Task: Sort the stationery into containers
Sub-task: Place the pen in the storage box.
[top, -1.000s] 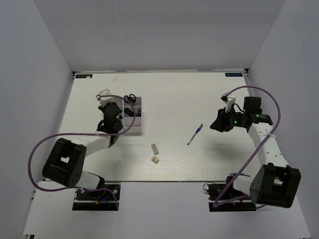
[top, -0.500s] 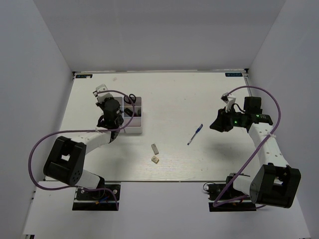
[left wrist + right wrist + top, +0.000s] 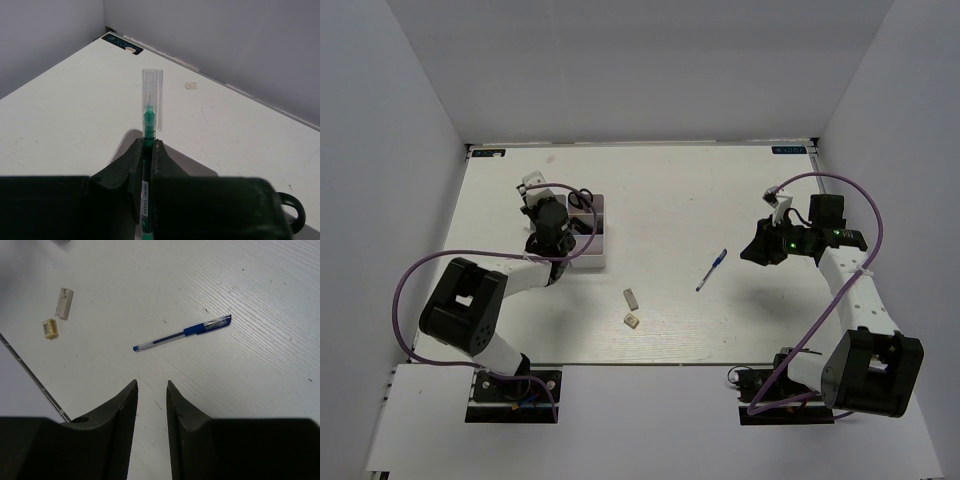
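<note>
White table (image 3: 670, 190): tray (image 3: 588, 262), blue pen (image 3: 711, 270), erasers (image 3: 631, 297).

Table: the white table top (image 3: 720, 190) is lying flat and is showing fine scratches and dark specks.
Back: the back wall (image 3: 640, 70), plain and white, is standing along the table's far edge.
Sides: the left wall (image 3: 380, 200) and the right wall (image 3: 910, 150) are rising white on either side.
Far corners: the left label (image 3: 490, 153) and the right label (image 3: 790, 150), dark with blue print, are sitting on the far corners.
Mark: a small beige patch (image 3: 190, 85) is sitting near the far edge; its nature is unclear.
</note>
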Tool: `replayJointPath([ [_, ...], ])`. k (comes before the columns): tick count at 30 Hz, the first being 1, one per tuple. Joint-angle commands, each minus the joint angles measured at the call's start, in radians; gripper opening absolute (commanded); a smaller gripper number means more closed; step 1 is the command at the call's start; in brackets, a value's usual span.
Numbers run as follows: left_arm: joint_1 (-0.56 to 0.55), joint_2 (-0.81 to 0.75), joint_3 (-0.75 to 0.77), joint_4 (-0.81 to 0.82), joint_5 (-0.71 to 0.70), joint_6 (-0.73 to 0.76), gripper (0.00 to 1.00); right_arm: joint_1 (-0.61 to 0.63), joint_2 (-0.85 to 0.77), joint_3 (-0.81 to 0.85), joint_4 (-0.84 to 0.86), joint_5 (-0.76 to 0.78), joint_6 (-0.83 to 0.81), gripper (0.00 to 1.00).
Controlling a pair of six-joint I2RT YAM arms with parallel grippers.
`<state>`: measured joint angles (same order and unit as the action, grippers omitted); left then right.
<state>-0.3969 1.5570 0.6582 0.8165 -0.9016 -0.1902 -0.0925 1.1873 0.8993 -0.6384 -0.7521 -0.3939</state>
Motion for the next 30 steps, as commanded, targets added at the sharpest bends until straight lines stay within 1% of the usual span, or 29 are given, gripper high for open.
replayJointPath([
  [1,-0.01,-0.005,-0.009,0.069,-0.013,0.02,0.0,-0.007,0.008,0.018,-0.014,-0.027,-0.016,0.33],
  [8,-0.02,-0.018,-0.064,0.093,-0.019,0.015,0.0,-0.009,0.006,0.021,-0.017,-0.029,-0.019,0.33],
  [20,-0.042,-0.031,-0.103,0.107,-0.033,0.014,0.0,-0.013,0.005,0.021,-0.021,-0.035,-0.017,0.33],
  [23,-0.045,-0.037,-0.108,0.107,-0.037,0.014,0.02,-0.013,0.001,0.021,-0.021,-0.039,-0.019,0.33],
  [26,-0.049,-0.041,-0.112,0.105,-0.04,0.014,0.11,-0.016,0.002,0.021,-0.021,-0.039,-0.017,0.33],
  [27,-0.051,-0.046,-0.112,0.105,-0.042,0.014,0.18,-0.015,0.001,0.023,-0.023,-0.039,-0.017,0.33],
  [30,-0.062,-0.046,-0.112,0.105,-0.049,0.015,0.32,-0.016,0.005,0.023,-0.024,-0.039,-0.017,0.33],
])
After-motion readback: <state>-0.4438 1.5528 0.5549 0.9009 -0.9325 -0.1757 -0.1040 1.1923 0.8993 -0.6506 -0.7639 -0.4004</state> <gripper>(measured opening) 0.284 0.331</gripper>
